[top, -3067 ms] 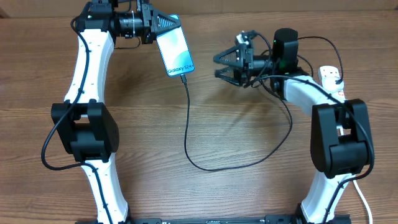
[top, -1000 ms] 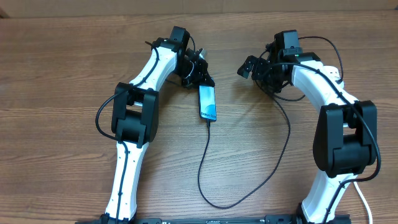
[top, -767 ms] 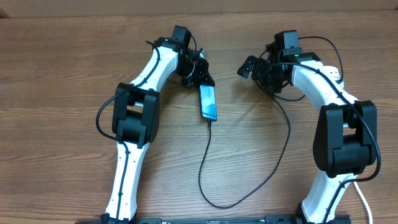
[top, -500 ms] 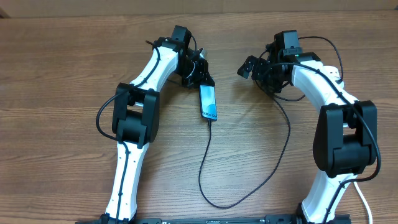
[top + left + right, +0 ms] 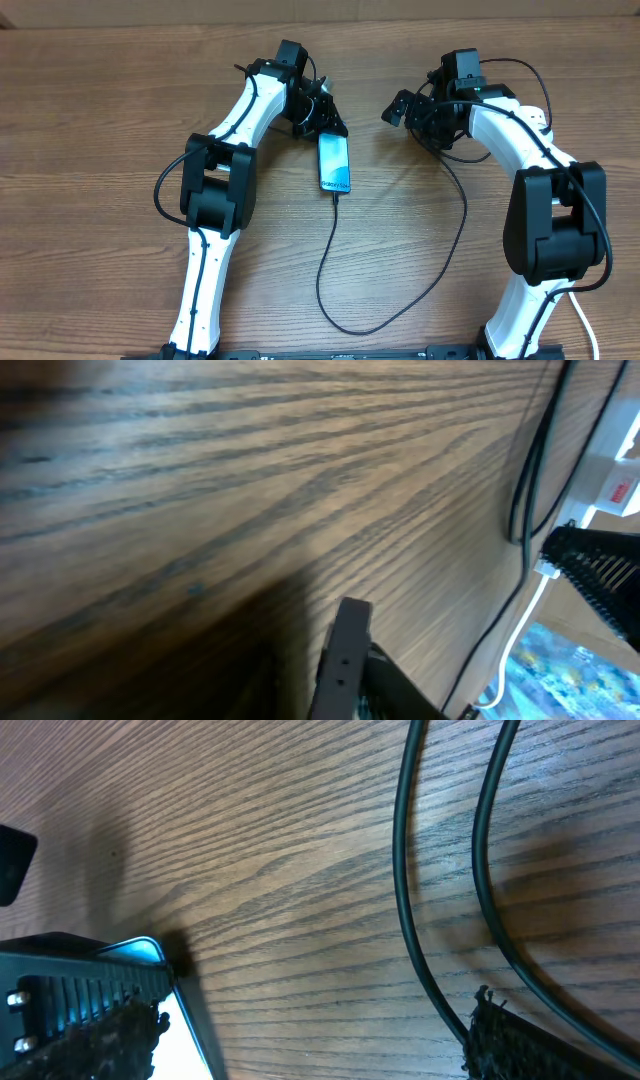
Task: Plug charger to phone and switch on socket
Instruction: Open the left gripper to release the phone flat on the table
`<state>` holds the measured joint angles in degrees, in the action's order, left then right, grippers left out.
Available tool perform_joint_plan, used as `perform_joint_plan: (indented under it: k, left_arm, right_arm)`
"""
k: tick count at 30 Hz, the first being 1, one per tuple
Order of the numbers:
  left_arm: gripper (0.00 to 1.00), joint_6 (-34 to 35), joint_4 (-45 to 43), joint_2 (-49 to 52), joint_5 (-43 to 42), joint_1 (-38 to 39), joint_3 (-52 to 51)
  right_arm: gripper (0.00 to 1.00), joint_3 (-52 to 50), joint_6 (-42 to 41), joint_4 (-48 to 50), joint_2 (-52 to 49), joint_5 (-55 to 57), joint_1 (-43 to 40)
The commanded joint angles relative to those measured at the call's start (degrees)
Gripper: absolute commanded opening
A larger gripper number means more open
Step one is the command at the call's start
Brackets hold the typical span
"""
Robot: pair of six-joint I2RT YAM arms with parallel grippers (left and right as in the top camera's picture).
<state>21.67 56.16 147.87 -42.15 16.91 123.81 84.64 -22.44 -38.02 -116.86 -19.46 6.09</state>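
**Switch sits on the right arm's side; phone lies cabled at mid-desk**

The socket [image 5: 615,482], a white power strip with a red label, shows only at the right margin of the left wrist view, beyond two black cables [image 5: 527,470]. From overhead, the right arm [image 5: 520,140] covers that stretch toward the far right corner of the desk [image 5: 100,100], so the strip's long axis and its switches cannot be made out.

On that evidence the switch lies to the robot's right of the right gripper [image 5: 397,108]. Its fingers are spread and empty, and they point the other way, toward the desk's middle. This arm looks much the nearer of the two, but it would probably have to turn back toward the right edge to reach the switch.

The charger [image 5: 322,280] runs out from under that arm, loops toward the near edge and rises to the phone [image 5: 335,163]. Its tip meets the phone's near short edge and seems seated.

The phone lies flat and lit, midway between the side edges and nearer the far edge, its long axis running from far edge to near edge. The left gripper [image 5: 327,120] sits just at the phone's far end. Its fingers are apart and, as far as the wrist view shows, are not clamping it.
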Motion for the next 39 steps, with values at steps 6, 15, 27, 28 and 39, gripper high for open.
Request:
perform_joint_plan:
  k: [6,15,27,28,39]
  left_arm:
    - [0.33,0.6,1.0,0.3,5.1,0.0,-0.3]
    - [0.51,0.6,1.7,0.3,5.2,0.0,-0.3]
    - [1.00,1.7,3.0,0.3,8.2,-0.1,-0.3]
    - [1.00,2.0,3.1,0.3,8.1,-0.3,-0.3]
    - [1.00,6.3,7.0,0.3,16.3,-0.8,-0.3]
  right_arm:
    - [1.00,1.2,0.2,0.2,0.3,0.6,0.3]
    - [1.00,1.2,0.2,0.2,0.3,0.6,0.3]
    - [1.00,1.2,0.2,0.2,0.3,0.6,0.3]
    - [1.00,1.2,0.2,0.2,0.3,0.6,0.3]
    - [1.00,1.2,0.2,0.0,0.3,0.6,0.3]
